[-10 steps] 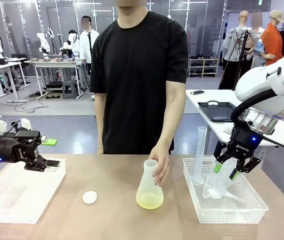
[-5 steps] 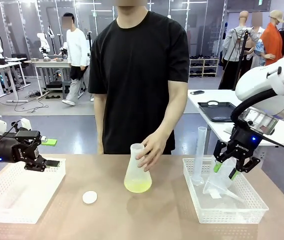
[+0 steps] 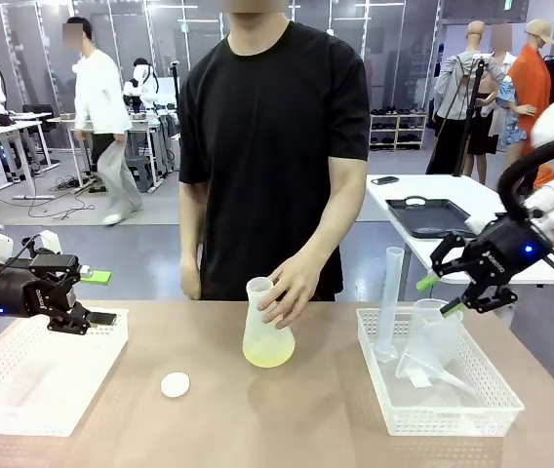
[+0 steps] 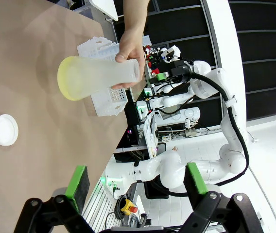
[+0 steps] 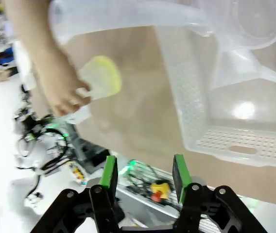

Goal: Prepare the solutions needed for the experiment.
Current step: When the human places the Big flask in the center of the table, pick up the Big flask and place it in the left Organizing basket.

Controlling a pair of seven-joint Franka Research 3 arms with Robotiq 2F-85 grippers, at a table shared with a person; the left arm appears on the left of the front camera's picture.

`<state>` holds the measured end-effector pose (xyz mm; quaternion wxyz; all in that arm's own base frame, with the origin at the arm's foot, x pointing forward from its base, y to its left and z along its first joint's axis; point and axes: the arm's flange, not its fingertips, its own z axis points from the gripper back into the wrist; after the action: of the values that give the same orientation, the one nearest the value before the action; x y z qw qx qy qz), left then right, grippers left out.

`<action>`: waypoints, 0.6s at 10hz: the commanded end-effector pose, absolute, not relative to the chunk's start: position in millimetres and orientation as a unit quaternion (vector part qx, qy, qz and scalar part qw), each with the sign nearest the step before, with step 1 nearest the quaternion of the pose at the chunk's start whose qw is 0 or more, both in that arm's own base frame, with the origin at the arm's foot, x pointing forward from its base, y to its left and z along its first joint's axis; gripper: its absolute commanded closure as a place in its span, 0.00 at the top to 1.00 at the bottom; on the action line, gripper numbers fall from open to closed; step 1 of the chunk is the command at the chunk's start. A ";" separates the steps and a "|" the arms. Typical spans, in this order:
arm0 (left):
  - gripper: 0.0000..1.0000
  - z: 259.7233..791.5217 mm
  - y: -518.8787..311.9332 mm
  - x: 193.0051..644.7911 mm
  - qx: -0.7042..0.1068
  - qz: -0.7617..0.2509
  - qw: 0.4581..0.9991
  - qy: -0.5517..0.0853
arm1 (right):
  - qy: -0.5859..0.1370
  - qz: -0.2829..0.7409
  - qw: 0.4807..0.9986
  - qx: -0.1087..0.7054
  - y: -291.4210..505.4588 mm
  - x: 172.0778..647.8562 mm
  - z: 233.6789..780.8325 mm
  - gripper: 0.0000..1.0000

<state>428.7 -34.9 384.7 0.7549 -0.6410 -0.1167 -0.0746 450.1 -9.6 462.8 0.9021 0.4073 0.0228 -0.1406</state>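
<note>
A person's hand (image 3: 287,290) grips the neck of a frosted conical flask (image 3: 266,331) and holds it tilted at the middle of the table. The solutions (image 3: 269,357) form a shallow pale yellow layer in its base, also seen in the left wrist view (image 4: 68,80) and in the right wrist view (image 5: 105,76). My left gripper (image 3: 99,297) hovers open over the white tray at the left, its fingers pointing toward the flask. My right gripper (image 3: 436,294) hangs open and tilted above the right basket, with nothing between its fingers (image 5: 110,175).
A small white cap (image 3: 175,384) lies on the table left of the flask. The white basket (image 3: 433,421) at the right holds a tall measuring cylinder (image 3: 391,297) and a clear funnel (image 3: 433,341). A flat white tray (image 3: 43,390) sits at the left.
The person picked the flask up by its neck, moved it left and tilted it. My right gripper rose from the basket, swung right and rolled. The left gripper stayed put.
</note>
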 end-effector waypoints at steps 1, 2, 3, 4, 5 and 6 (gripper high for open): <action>1.00 386.4 -35.0 428.9 -0.642 -0.079 0.753 -0.121 | 0.026 -0.139 0.837 0.529 -17.9 447.2 449.7 0.59; 1.00 386.4 -35.0 428.9 -0.642 -0.079 0.753 -0.121 | 0.037 -0.125 0.810 0.572 -19.9 447.8 446.1 0.59; 1.00 386.4 -35.0 428.9 -0.642 -0.079 0.753 -0.121 | 0.048 -0.116 0.785 0.606 -19.3 448.3 441.1 0.59; 1.00 386.4 -35.0 428.9 -0.642 -0.079 0.753 -0.121 | 0.061 -0.111 0.765 0.631 -19.4 447.1 437.9 0.59; 1.00 386.4 -35.0 428.9 -0.642 -0.079 0.753 -0.121 | 0.069 -0.090 0.749 0.652 -19.3 447.5 433.6 0.59; 1.00 386.4 -35.0 428.9 -0.642 -0.079 0.753 -0.121 | 0.068 -0.072 0.739 0.667 -19.3 449.4 429.5 0.59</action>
<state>428.7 -34.8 384.7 0.7550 -0.6410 -0.1168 -0.0745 443.4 -12.6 434.9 0.7500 0.6508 0.0662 -0.0978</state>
